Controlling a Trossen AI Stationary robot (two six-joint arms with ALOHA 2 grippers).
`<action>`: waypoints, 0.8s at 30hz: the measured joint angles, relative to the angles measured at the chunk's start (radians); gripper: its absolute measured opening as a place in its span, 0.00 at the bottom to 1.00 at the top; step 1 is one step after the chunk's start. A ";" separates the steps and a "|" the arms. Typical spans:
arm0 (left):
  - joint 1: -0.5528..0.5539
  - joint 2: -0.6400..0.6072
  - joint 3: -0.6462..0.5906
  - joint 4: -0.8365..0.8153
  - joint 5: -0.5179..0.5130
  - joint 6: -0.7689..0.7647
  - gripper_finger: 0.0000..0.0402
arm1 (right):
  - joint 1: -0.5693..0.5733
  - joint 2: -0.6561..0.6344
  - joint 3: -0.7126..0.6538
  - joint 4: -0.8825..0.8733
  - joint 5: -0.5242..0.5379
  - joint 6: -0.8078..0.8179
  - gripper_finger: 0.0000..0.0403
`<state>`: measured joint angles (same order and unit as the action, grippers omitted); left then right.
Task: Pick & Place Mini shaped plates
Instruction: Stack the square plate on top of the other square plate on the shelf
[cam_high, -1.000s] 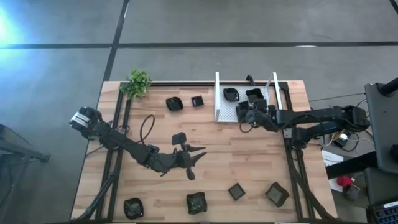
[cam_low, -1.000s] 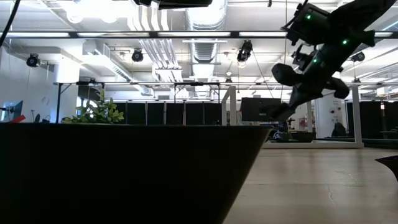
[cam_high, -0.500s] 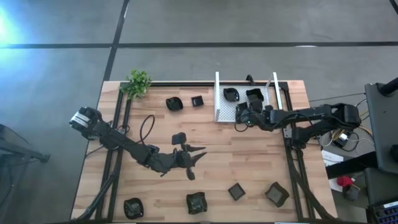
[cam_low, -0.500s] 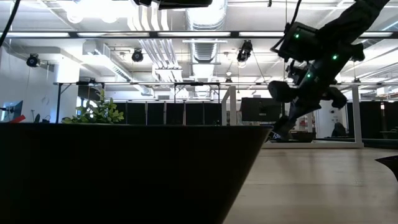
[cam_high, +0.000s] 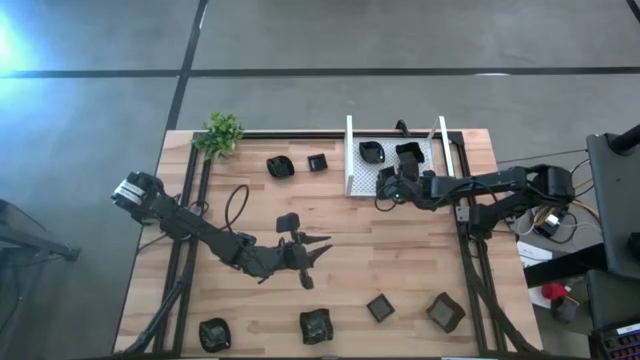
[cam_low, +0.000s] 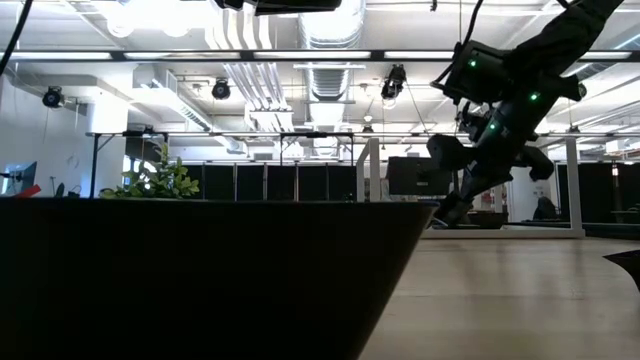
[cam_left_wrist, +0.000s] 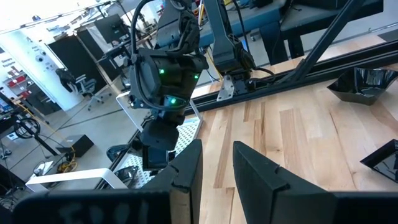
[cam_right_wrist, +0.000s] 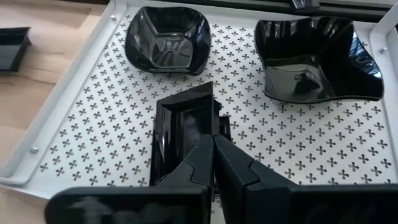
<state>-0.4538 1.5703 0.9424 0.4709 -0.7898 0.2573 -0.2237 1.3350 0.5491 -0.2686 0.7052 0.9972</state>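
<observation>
My right gripper (cam_right_wrist: 214, 154) is shut on the rim of a small rectangular black plate (cam_right_wrist: 177, 130) and holds it just above the white mesh tray (cam_right_wrist: 81, 118). In the high view this gripper (cam_high: 386, 186) is at the tray's (cam_high: 360, 180) near edge. Two more mini plates lie in the tray, a rounded one (cam_right_wrist: 168, 38) and a wavy square one (cam_right_wrist: 317, 56). My left gripper (cam_high: 318, 246) hovers open over mid-table beside a small plate (cam_high: 288, 222), with nothing between its fingers (cam_left_wrist: 186, 168). Other black plates (cam_high: 280, 166) (cam_high: 317, 161) lie left of the tray.
Several plates line the table's near edge (cam_high: 213, 332) (cam_high: 315, 325) (cam_high: 379, 306) (cam_high: 445, 312). A small green plant (cam_high: 222, 132) stands at the far left corner. In the low view a big dark shape (cam_low: 200, 280) blocks the left half; the right gripper (cam_low: 452, 208) hangs beyond it.
My right gripper has come lower, still holding the plate. The left arm has not moved.
</observation>
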 joint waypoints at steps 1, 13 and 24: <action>0.000 0.000 0.000 0.000 0.000 0.000 0.21 | 0.000 -0.001 0.000 -0.001 0.000 -0.001 0.02; 0.000 0.000 0.000 0.000 0.000 0.000 0.21 | 0.000 -0.005 0.000 -0.004 -0.053 -0.082 0.02; 0.000 0.000 0.000 0.000 0.000 0.001 0.21 | 0.001 -0.005 0.000 -0.003 -0.079 -0.054 0.02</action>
<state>-0.4538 1.5703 0.9421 0.4706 -0.7898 0.2581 -0.2230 1.3296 0.5491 -0.2714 0.6266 0.9432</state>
